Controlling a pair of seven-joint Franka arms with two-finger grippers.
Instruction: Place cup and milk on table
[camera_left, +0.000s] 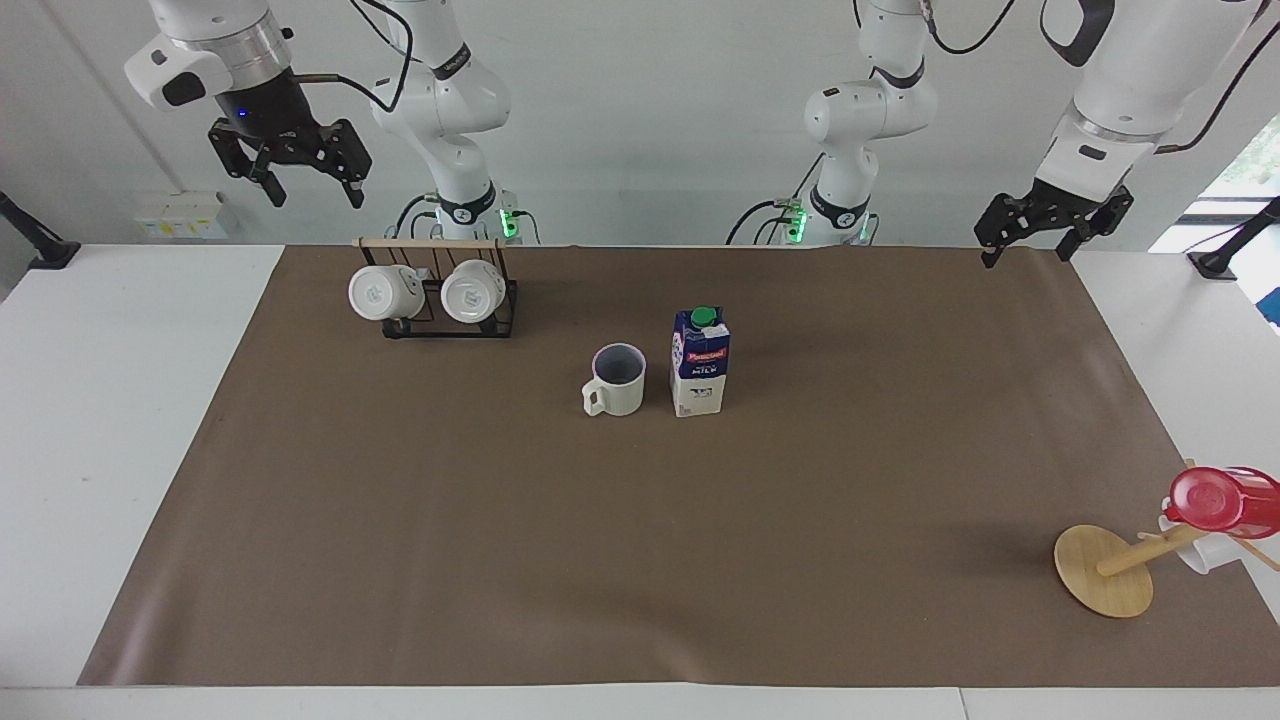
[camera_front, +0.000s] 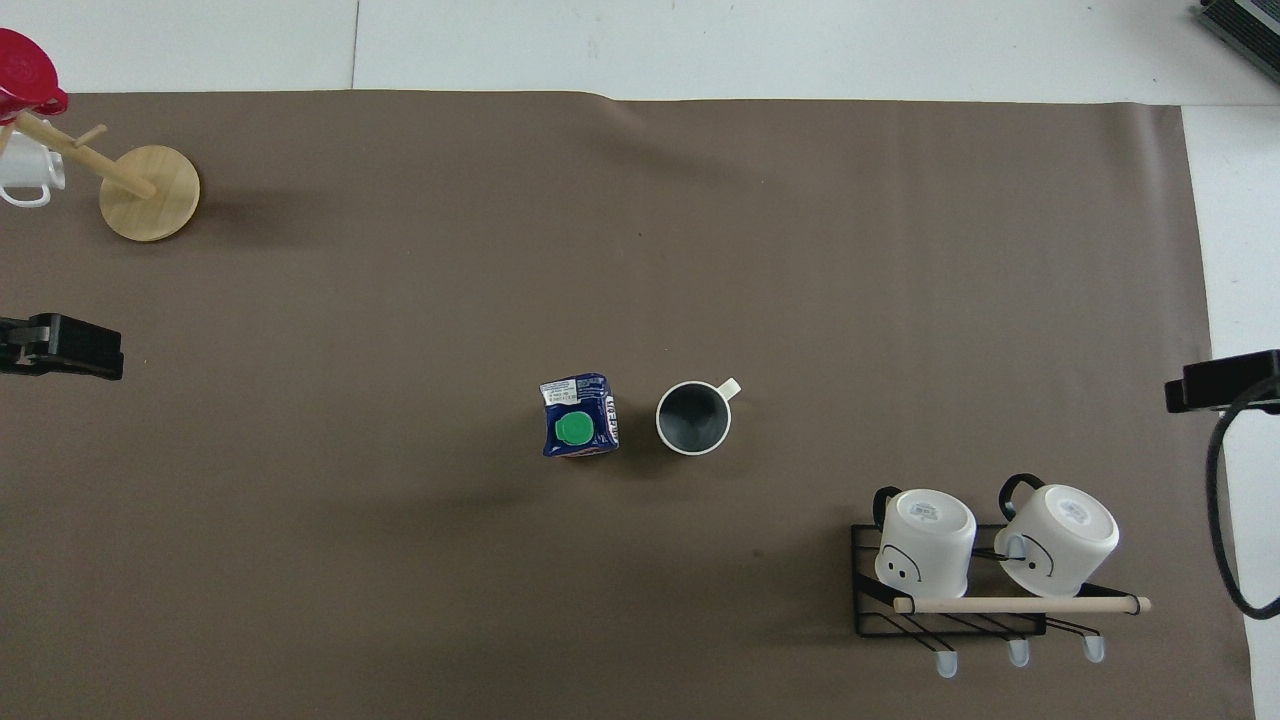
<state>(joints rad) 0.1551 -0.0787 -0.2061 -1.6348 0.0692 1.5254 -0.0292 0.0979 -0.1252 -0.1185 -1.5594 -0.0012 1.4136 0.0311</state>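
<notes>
Mid-table, cup beside milk; both tools well apart

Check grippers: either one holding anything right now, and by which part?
Nothing is held. The left gripper and right gripper are both open and empty, up in the air. The cup and milk stand free on the table.

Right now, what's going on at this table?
Nothing is being held. The cup and milk carton stand upright beside each other mid-table. Both grippers are open and raised: the left gripper over its end of the table, the right gripper off to the side of the mug rack.
</notes>
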